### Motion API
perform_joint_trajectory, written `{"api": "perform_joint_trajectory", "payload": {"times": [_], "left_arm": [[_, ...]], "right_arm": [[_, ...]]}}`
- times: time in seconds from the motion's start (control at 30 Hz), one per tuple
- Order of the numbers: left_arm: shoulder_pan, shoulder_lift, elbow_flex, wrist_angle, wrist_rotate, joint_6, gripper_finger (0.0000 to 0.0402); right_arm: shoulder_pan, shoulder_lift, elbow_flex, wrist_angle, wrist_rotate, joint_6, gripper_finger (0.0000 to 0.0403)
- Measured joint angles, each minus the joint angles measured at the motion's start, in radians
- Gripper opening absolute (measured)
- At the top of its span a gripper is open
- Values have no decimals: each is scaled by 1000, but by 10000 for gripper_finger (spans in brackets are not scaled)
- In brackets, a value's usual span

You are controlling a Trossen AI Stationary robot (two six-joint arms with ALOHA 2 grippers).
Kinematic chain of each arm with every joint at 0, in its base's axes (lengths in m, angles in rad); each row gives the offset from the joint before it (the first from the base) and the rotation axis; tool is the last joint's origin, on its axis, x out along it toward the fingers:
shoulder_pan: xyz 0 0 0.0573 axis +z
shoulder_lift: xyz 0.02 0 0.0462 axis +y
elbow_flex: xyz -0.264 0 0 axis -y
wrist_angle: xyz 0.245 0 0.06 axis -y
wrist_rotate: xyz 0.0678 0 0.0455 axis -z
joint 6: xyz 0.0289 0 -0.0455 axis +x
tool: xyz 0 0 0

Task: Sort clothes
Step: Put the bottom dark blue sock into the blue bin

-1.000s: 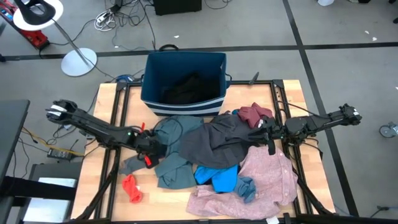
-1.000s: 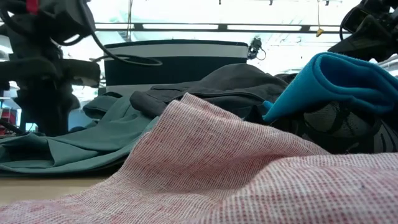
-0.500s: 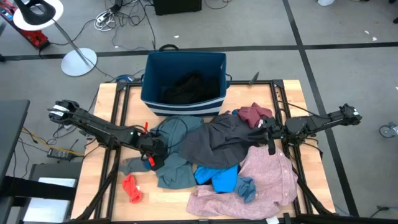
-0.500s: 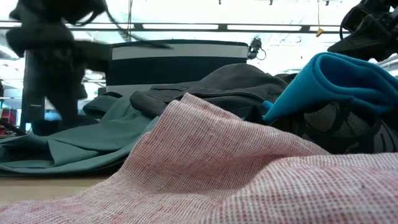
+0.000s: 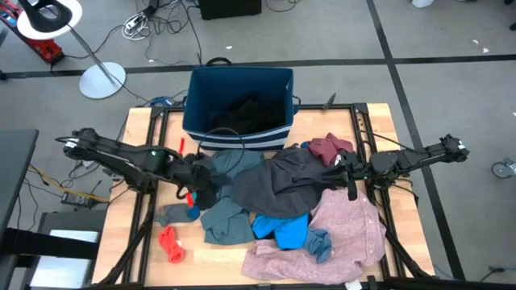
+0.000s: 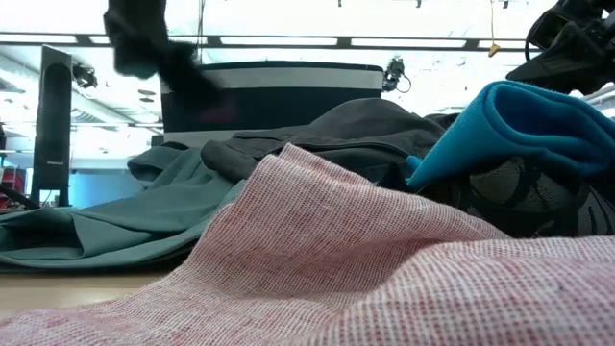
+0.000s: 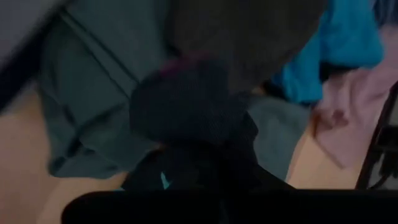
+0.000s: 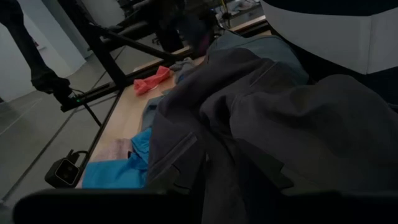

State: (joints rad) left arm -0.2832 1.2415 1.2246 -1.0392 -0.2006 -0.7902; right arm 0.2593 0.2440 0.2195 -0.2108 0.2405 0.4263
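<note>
Over the table's left half, the left gripper (image 5: 198, 176), partly open a second ago, is now closed on a small dark garment (image 7: 186, 106) and lifted near the bin (image 5: 239, 107), so a drop seems next, while the dark grey garment (image 5: 286, 181) is clamped by the right gripper (image 5: 337, 172).

We are in a robotics lab or workshop. The wooden table (image 5: 137, 242) stands on a grey concrete floor (image 5: 451, 97) crossed by dark lines, with loose cables (image 5: 153, 20) trailing over it and a white lamp stand (image 5: 101, 79) beside the table. Looking level across the table, we see long ceiling lights (image 6: 279, 40) and a tall black speaker (image 6: 55, 125) beyond.
</note>
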Motion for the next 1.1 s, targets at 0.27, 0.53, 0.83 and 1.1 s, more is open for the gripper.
{"api": "perform_joint_trajectory", "payload": {"times": [0.27, 0.53, 0.83, 1.1], "left_arm": [[30, 1, 236, -191, -128, 56, 0], [176, 2, 407, -220, -144, 276, 0], [410, 37, 526, -159, -111, 572, 0], [600, 163, 557, -48, -7, 811, 0]], "right_arm": [[0, 0, 0, 0, 0, 0, 89], [0, 0, 0, 0, 0, 0, 89], [0, 0, 0, 0, 0, 0, 89], [0, 0, 0, 0, 0, 0, 89]]}}
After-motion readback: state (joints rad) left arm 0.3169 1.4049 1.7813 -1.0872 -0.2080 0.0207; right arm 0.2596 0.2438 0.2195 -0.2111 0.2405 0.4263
